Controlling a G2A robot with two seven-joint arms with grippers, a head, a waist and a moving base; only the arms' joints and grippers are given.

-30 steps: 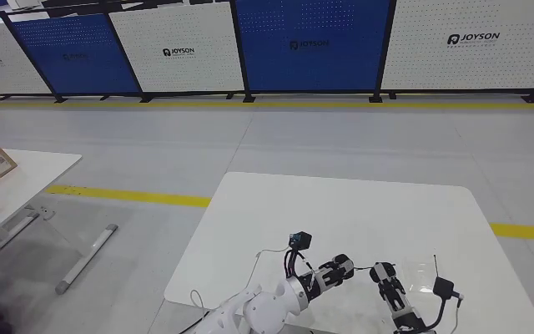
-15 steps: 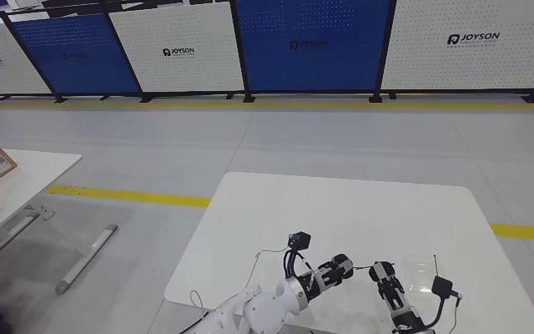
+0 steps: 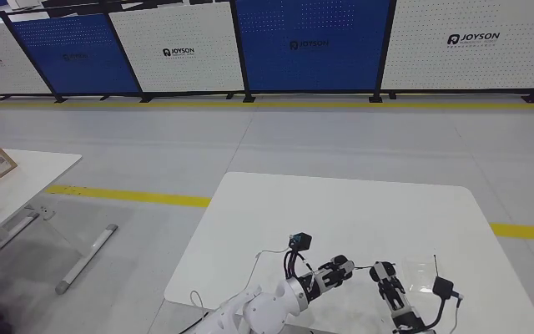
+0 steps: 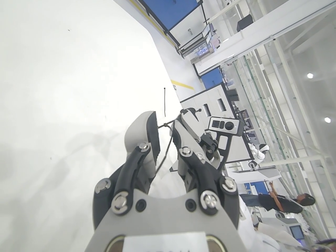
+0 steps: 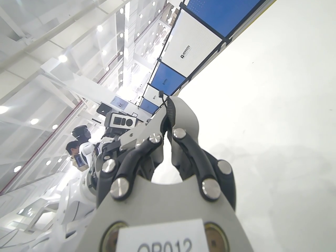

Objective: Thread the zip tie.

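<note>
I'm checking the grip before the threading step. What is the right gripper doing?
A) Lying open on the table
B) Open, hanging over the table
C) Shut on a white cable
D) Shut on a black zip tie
D: in the right wrist view the right gripper has its fingers pressed together on the zip tie, whose black head sticks out past the tips.

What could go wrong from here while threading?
1. The zip tie is pinched by the right tool alone, so it may pivot or slip out.
2. The left tool stands open around the tie's loose strap. Closing could catch it off-centre.
3. A second tie lies on the table nearby and might get swept.
</note>
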